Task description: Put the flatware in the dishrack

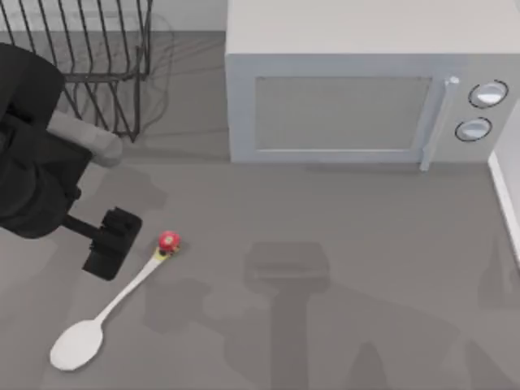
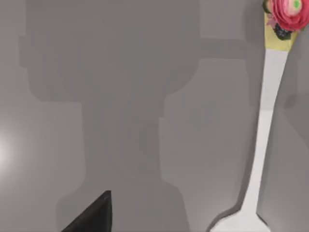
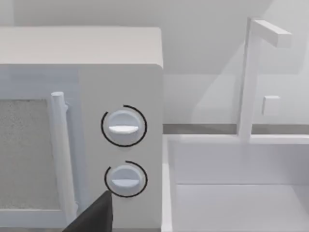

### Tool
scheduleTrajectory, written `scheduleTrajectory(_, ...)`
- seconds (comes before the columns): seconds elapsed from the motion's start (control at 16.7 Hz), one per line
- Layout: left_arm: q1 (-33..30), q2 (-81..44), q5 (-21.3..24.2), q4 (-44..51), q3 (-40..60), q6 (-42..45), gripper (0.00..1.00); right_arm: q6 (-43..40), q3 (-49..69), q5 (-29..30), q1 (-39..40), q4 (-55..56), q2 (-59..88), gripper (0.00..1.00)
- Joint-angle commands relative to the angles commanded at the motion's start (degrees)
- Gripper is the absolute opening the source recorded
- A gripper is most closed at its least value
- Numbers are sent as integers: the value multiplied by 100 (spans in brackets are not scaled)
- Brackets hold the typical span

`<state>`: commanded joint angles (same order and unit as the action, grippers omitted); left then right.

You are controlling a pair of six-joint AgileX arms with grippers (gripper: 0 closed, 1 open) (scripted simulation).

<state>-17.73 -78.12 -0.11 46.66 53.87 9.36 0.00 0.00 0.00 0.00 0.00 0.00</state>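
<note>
We see a grey table [image 1: 349, 268] with a grey microwave [image 1: 357, 97] at its far side, right of centre; its door handle and two round dials sit on its right end. To the right of the microwave, a white sink [image 3: 231, 193] with a white tap sits beside it in our right wrist view. At the far left corner stands the black wire rack [image 1: 89, 57], open-framed, with slanted rods, well apart from the spoon.

Our left arm reaches in from the left edge, its dark bulk lying in front of the rack. Our left gripper [image 1: 112, 244] hangs over the table just left of the spoon's handle, not touching it; we cannot tell how far its fingers are spread. One dark fingertip [image 2: 94, 215] shows in the left wrist view, apart from the spoon.

The white spoon [image 1: 122, 301] lies flat on the table near the front left, slanted, with its oval bowl toward the front left and its red-and-yellow knob [image 1: 167, 240] toward the middle of the table

Our right gripper's dark fingertip [image 3: 94, 215] shows before the microwave's dials; its spread we cannot tell
</note>
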Motion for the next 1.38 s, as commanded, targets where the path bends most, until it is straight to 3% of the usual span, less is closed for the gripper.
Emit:
scheduleTrajectory(0.36, -488, -1990, 17, 1189, 1493, 254, 100, 0, 0, 0, 0, 0, 0, 100)
scheduleTrajectory(0.84, -538, -2252, 19, 1330, 1713, 291, 100, 0, 0, 0, 0, 0, 0, 100)
scheduleTrajectory(1.38, -552, -3154, 24, -673, 651, 319, 100, 0, 0, 0, 0, 0, 0, 100)
